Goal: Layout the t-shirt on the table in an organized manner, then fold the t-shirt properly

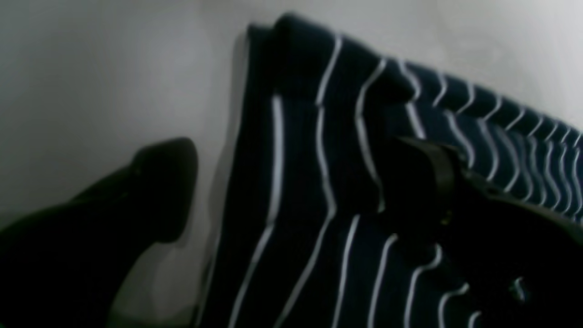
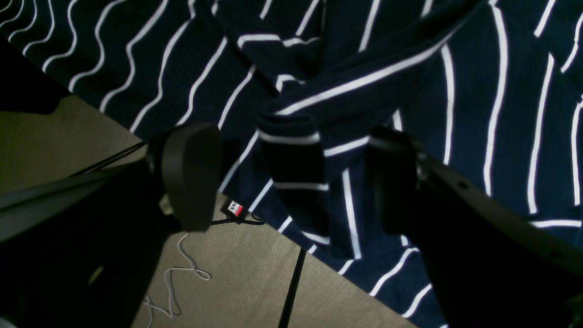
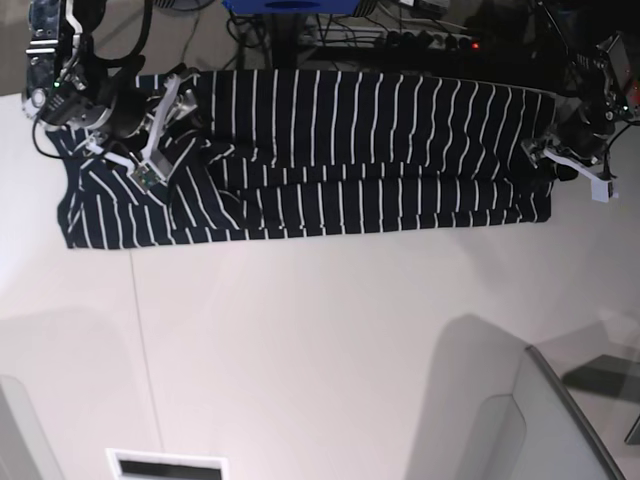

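Note:
The navy t-shirt point(image 3: 330, 150) with thin white stripes lies stretched sideways along the far edge of the white table point(image 3: 320, 350), partly folded over itself lengthwise. My right gripper point(image 2: 291, 177) hovers at its left end point(image 3: 160, 150), open, with a bunched fold of shirt point(image 2: 296, 150) between the spread fingers, not pinched. My left gripper point(image 1: 291, 187) is at the shirt's right end point(image 3: 560, 160), open wide: one finger point(image 1: 159, 191) is over bare table point(image 1: 91, 68), the other point(image 1: 423, 182) over the striped cloth point(image 1: 319, 159).
Beyond the table's far edge is carpeted floor point(image 2: 255, 282) with cables point(image 2: 291, 291) and a white cord point(image 2: 182, 269). A grey angular object point(image 3: 520, 420) stands at the near right. A white-framed slot point(image 3: 165, 465) is at the near edge. A seam point(image 3: 140, 350) crosses the tabletop.

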`<state>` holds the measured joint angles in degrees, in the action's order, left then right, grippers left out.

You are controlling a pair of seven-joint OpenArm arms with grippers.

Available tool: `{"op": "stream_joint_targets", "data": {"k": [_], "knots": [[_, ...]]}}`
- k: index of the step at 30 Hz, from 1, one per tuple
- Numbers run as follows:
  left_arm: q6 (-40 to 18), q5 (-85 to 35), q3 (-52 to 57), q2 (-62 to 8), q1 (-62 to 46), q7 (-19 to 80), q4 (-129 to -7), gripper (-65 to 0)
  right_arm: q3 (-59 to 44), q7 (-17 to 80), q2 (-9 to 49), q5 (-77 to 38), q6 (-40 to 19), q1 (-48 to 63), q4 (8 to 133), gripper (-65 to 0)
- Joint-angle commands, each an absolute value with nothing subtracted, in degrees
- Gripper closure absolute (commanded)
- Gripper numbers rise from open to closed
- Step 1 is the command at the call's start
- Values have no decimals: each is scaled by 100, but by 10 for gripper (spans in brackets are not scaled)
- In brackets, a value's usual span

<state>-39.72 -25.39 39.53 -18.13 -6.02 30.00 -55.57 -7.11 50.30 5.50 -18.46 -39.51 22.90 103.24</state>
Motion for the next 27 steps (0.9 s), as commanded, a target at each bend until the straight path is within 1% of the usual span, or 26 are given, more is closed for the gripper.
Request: {"op": "stream_joint_targets", "data": {"k": [1,2,3,5,7,11,12,15,19,22,25,27], "knots": [[-4000,-2475,3916,-1868,-611,3152,-5525,-630,-716,4927,585,-1930,-3969,2273,10413,-474],[-4000,-2475,3908,-1868,-611,3143,-5508,-627,-734,4927,585,-1930,-3969,2273,10413,-474],[-4000,-2475,3908,-1859,-611,3143,-5499,-611,-734,4927,585,-1930,-3969,2273,10404,-474],[-4000,-2475,3908,-1859,-611,3143,-5473,-525,-734,4927,585,-1930,-3969,2273,10404,-474],[-4000,-2457,3908,-1859,-611,3143,-5473,-378,-725,4919,585,-1930,-3969,2264,10404,-474],[-4000,-2440,3925,-1859,-602,3143,-5464,-36,-725,4919,576,-1930,-3969,2264,10404,-474],[-4000,-2440,3934,-1868,-558,3134,-5464,0,-725,4919,576,-1930,-3969,2264,10404,-474],[-4000,-2440,3952,-2062,-453,3090,-5464,0,-734,4919,585,-1930,-3969,2264,10404,-474],[-4000,-2431,3934,-2422,-426,2668,-5481,0,-743,4919,576,-1930,-3996,2264,10457,-474],[-4000,-2431,3916,-2677,-418,2642,-5604,0,-743,4927,558,-1930,-4000,2264,10457,-474],[-4000,-2422,3908,-2809,-523,2659,-6149,0,-743,4927,558,-1938,-4000,2264,10466,-474],[-4000,-2308,3908,-2791,-831,2677,-6756,0,-752,4936,558,-1938,-4000,2193,10466,-474]]}}
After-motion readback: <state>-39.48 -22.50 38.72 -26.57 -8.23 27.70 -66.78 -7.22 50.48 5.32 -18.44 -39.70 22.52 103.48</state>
